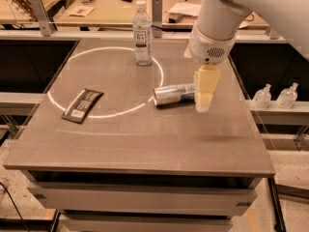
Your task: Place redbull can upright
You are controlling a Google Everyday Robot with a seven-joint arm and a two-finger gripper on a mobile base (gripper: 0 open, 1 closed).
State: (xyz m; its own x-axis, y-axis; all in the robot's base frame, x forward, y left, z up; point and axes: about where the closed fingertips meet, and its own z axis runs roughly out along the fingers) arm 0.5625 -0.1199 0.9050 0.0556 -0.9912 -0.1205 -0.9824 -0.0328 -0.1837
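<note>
- ok, gripper (203,104) pointing straight down over the right half of the table (145,144), pale yellowish, tip well above the surface
- gripper state: can't tell from this angle, clenched or released, no call
- it sits in front of the right end of the redbull can (171,94); whether it's touching the can, can't tell either
- white arm (217,28) comes down from the top right corner, round wrist housing w/ a speckled grille directly above the gripper
- redbull can is on its side, not upright, lying roughly across the view, silver end facing left, blue/silver body running right & disappearing behind the gripper
- can lies just at the right edge of a thin white ring (160,74) marked on the tabletop, about mid-depth on the table
- water bottle (142,33) standing upright, clear w/ white cap, at the far side of the ring, well apart from the can
- dark flat snack packet (82,105) lying on the ring's near left arc, angled, white label at its lower end
- beyond the table: wooden bench (111,13) w/ papers & small items
- far right, off the table: two small clear bottles (263,96) side by side on a low ledge
</note>
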